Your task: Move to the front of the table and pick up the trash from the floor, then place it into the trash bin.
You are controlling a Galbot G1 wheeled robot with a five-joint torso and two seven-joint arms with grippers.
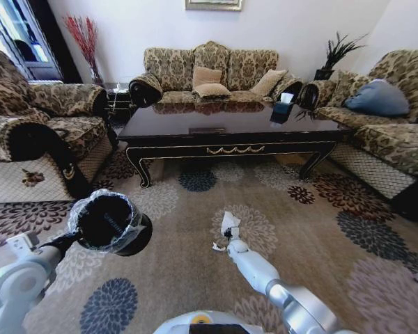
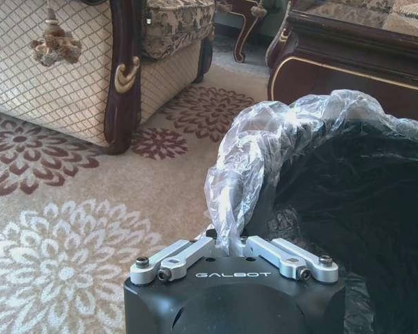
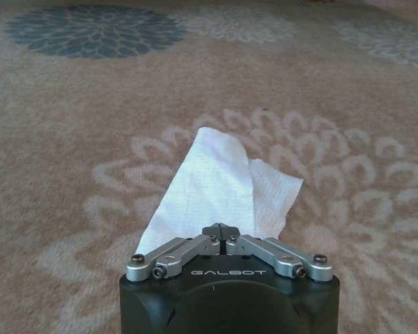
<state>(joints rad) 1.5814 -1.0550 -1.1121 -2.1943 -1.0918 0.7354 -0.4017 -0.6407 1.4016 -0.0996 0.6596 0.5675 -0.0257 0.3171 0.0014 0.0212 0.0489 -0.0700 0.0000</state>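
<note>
Before the desk (image 1: pixel 230 149), over the floor (image 1: pixel 320 236), the right hand (image 3: pixel 221 229) is clamped on the paper (image 3: pixel 212 184). The left hand (image 2: pixel 230 243) pinches the bin (image 1: pixel 111 223) by its rim, holding it tilted to receive.

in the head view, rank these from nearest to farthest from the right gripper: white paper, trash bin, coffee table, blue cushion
1. White paper: pinched in the right gripper, over the carpet.
2. Trash bin: to its left, held by the left gripper.
3. Coffee table: straight ahead.
4. Blue cushion: far right sofa.
</note>
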